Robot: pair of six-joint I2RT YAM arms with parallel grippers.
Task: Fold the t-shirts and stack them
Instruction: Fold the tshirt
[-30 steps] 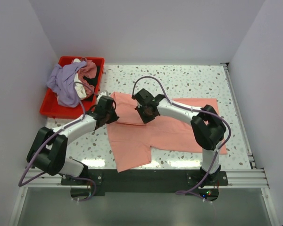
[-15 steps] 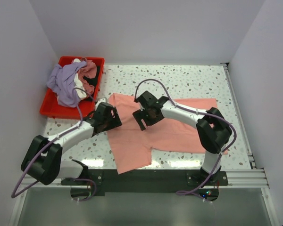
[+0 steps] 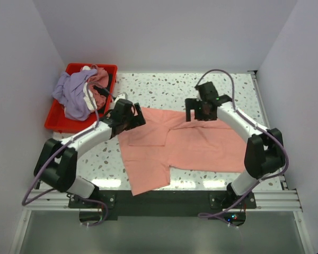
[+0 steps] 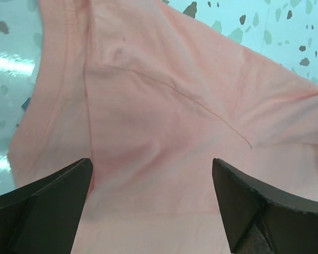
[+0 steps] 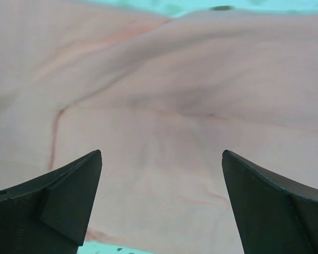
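You are on the first shirt: the salmon-pink t-shirt (image 3: 196, 145) lies spread across the middle of the counter (image 3: 201, 84), and by the look of it you have folded the far sleeve in over it and are moving on to the next fold. The left gripper (image 3: 130, 115) hangs over the shirt's far-left corner and the right gripper (image 3: 200, 110) over its far edge toward the right. In both wrist views the jaws stand wide apart with only pink cloth beneath them, so neither has hold of anything. The cloth is not flat yet. A crease runs across the left part and one flap reaches down toward the near edge, so the next move probably calls for pinching the far edge at two points and drawing it taut before folding again. Close on one layer only, since the seams show doubled cloth near the left corner. The other t-shirts, lavender (image 3: 69, 96), white (image 3: 90, 101) and dusty rose (image 3: 99, 79), sit heaped in the red bin (image 3: 57, 123) at the far left, just beside the left arm; mind its cable, which passes close to the heap.
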